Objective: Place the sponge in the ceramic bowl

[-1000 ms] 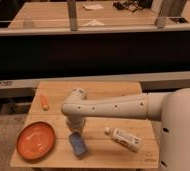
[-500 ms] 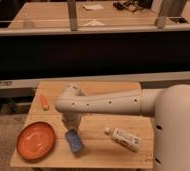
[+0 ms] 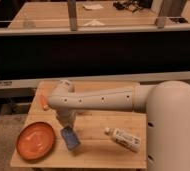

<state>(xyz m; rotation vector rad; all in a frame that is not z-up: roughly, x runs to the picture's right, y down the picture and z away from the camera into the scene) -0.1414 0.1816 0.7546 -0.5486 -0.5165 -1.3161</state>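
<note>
Wooden table [image 3: 95, 152], dark counters behind. Sponge [image 3: 71, 139] sits tilted near the front edge, left of centre, just right of the ceramic bowl [image 3: 35, 140] at the front-left corner, not in it. Gripper [image 3: 66, 125] is on the sponge's upper end, fingers drawn together, seemingly pinching it. Step in hand reads as the carry. Next calls for the rest of the short carry left, then release. White bottle [image 3: 124, 139] lies front-right.

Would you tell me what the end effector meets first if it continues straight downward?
The end effector, beside the ceramic bowl, is shut on the sponge; next, likely the table.
</note>
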